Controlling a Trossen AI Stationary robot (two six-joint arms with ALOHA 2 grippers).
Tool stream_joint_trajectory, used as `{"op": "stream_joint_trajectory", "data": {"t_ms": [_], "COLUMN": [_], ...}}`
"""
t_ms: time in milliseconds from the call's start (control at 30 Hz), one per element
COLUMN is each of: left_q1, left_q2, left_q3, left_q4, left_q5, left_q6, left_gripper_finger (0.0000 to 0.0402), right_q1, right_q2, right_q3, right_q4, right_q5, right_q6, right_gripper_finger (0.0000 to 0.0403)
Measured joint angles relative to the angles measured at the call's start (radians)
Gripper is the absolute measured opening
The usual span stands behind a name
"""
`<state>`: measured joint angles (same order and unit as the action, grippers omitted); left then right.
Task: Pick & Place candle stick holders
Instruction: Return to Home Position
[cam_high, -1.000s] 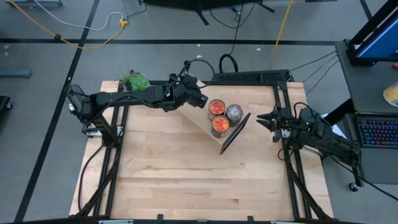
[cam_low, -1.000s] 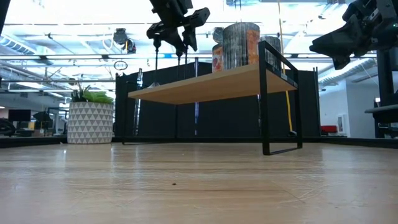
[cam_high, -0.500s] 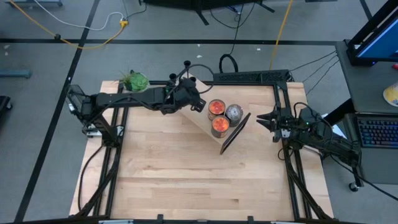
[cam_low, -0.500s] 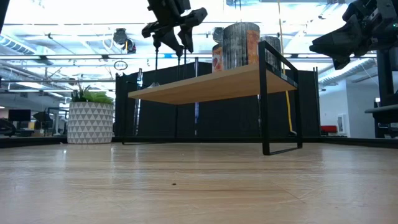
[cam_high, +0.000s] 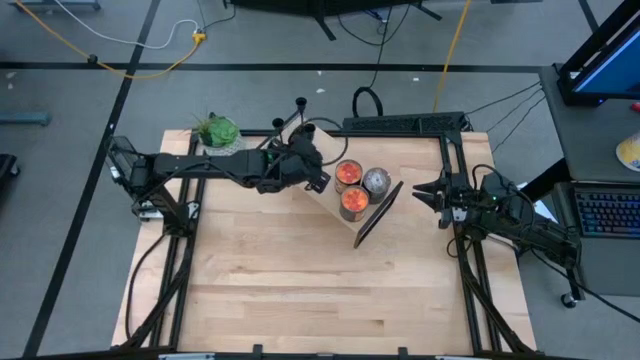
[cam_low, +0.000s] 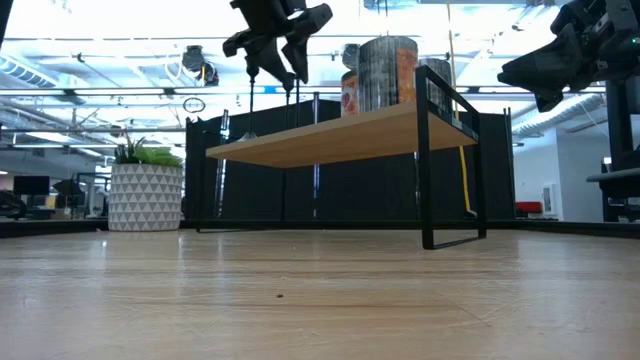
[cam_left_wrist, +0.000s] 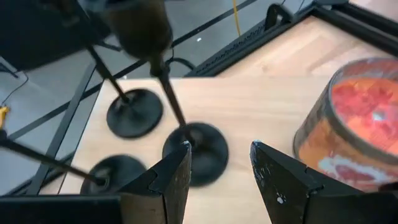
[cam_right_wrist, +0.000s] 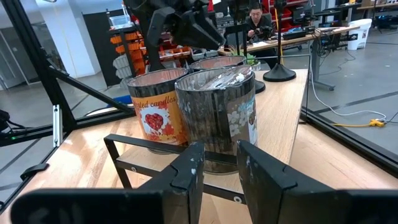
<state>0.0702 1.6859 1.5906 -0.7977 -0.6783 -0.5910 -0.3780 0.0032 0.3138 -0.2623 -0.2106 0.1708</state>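
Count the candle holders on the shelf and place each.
3: one holder near the shelf corner, one nearest the jar, one by the edge. All stand at the end away from the jar; none seems hidden.

left arm (cam_high: 200, 165): stretched inward, wrist raised, jaws apart, empty | right arm (cam_high: 520, 222): folded at its side, jaws apart

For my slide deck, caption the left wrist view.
Open left gripper above three black holders on the shelf, beside a candle jar.
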Motion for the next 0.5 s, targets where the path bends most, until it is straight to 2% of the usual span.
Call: {"op": "stream_joint_trajectory", "data": {"t_ms": [200, 300, 500], "left_q1": [-0.06, -0.102, -0.212], "left_q2": [-0.007, -0.029, -0.101], "left_q3": [0.0, 0.001, 0.001], "left_q4": [-0.08, -0.114, -0.153], "left_q5": [0.028, 0.093, 0.31], "left_q6": [-0.107, -0.168, -0.205], "left_gripper_finger": [0.0177, 0.0177, 0.0177], "right_q1": [0.0, 0.0, 0.0], "right_q2": [0.0, 0.0, 0.0], "right_q3": [0.0, 0.0, 0.0], "right_q4": [0.0, 0.001, 0.001], "right_q5": [0.0, 0.0, -0.002], "right_q6": [0.0, 0.0, 0.001], "right_gripper_finger": [0.0091, 0.0091, 0.0091]}}
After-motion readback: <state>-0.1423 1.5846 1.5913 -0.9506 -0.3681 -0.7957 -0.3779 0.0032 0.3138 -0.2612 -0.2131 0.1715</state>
